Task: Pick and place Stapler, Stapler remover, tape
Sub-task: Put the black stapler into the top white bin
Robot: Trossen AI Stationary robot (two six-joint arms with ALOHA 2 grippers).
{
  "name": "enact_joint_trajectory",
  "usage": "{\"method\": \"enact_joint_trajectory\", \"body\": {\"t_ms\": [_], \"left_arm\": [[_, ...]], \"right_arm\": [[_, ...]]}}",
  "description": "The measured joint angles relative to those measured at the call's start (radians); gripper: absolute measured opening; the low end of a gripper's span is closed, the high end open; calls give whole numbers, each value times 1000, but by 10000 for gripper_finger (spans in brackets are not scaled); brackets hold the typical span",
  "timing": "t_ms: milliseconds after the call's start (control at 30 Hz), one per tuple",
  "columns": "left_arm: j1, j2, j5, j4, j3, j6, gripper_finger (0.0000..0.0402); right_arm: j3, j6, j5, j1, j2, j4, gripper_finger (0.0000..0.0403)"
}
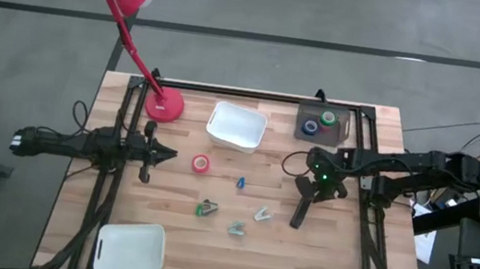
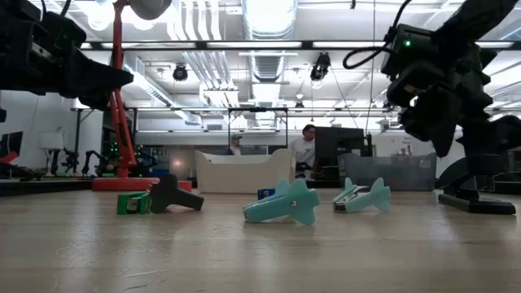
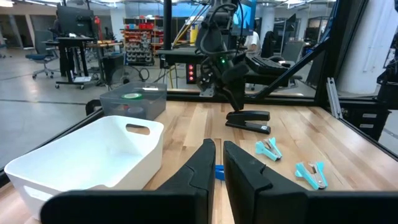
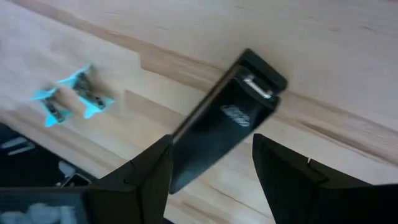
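The dark stapler [image 1: 301, 210] lies flat on the wooden table [image 1: 168, 190], right of centre. My right gripper [image 4: 211, 171] hangs open just above it and slants down. One finger stands on each side of the stapler's body [image 4: 227, 124], and I see no touch. Three staple removers [image 1: 262, 215] [image 1: 237, 228] [image 1: 206, 208] lie near the middle. A red tape roll [image 1: 202, 163] lies flat beside them. A green roll [image 1: 328, 118] and a blue roll [image 1: 311, 127] sit in a grey container [image 1: 341, 129]. My left gripper [image 1: 152, 153] waits shut at the left, pointing level.
A white bin [image 1: 236, 126] stands at the far middle, and a red desk lamp's base [image 1: 164, 105] to its left. A white tray [image 1: 130, 248] lies at the near left. A small blue piece [image 1: 240, 183] lies near the red roll. People sit in the room beyond the table.
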Motion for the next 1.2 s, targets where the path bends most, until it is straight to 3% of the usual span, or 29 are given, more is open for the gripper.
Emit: {"method": "enact_joint_trajectory", "body": {"t_ms": [500,867,1200], "left_arm": [[0,0,0,0,0,0,37],[0,0,0,0,0,0,37],[0,0,0,0,0,0,37]], "right_arm": [[-64,29,-2,-37,16,148,213],[-33,-52,74,-37,19,153,212],[13,-176,91,-29,171,141,212]]}}
